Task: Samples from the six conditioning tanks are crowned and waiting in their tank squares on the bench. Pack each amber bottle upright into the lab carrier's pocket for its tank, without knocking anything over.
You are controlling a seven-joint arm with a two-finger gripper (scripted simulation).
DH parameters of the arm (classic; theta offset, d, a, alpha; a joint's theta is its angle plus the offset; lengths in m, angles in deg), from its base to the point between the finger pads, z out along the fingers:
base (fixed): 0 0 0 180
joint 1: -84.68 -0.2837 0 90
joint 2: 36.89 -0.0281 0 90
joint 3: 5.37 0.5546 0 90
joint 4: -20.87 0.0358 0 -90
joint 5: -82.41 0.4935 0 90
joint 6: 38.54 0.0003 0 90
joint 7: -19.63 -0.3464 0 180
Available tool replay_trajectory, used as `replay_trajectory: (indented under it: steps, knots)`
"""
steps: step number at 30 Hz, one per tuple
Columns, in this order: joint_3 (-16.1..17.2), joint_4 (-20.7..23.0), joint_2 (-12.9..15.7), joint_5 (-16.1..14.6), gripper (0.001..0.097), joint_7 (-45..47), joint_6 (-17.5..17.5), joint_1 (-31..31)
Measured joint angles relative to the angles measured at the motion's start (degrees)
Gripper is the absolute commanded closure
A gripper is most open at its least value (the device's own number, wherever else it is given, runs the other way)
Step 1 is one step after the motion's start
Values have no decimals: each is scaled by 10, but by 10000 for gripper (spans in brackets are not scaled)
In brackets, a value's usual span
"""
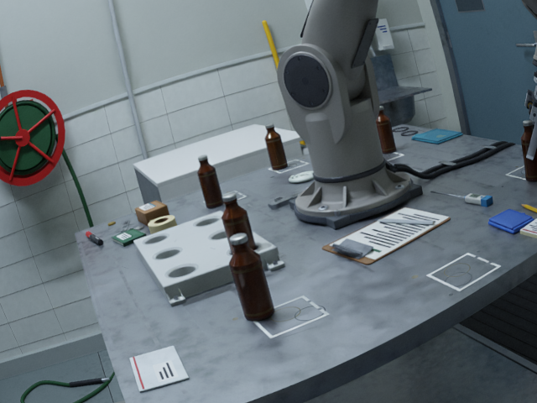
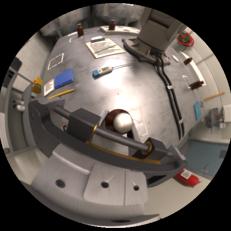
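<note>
My gripper (image 2: 117, 126) is at the right end of the bench, around an amber bottle (image 1: 528, 149) with a silver cap (image 2: 122, 122) that stands in its tank square (image 1: 517, 173). The white carrier (image 1: 204, 253) lies at the left of the bench with one bottle (image 1: 236, 221) upright in a pocket and several pockets open. Another bottle (image 1: 250, 277) stands at the corner of the near square (image 1: 291, 316), and three more stand further back (image 1: 209, 182) (image 1: 276, 147) (image 1: 385, 131). The gripper is closed on the bottle at the right end.
The bench's right edge runs just beside the held bottle. A blue pad (image 1: 510, 220), a pencil (image 2: 61, 93), a thermometer (image 1: 477, 199) and a clipboard (image 1: 386, 234) lie between it and the carrier. The robot base (image 1: 353, 191) and black cables (image 1: 455, 162) stand mid-bench.
</note>
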Motion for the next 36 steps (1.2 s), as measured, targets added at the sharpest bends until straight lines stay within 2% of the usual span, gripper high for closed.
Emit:
replay_trajectory:
  steps: [21, 36]
  knots:
    - [0, 0, 0, 0, 956, 0, 0, 0]
    - [2, 1, -4, 3, 966, 2, -5, 1]
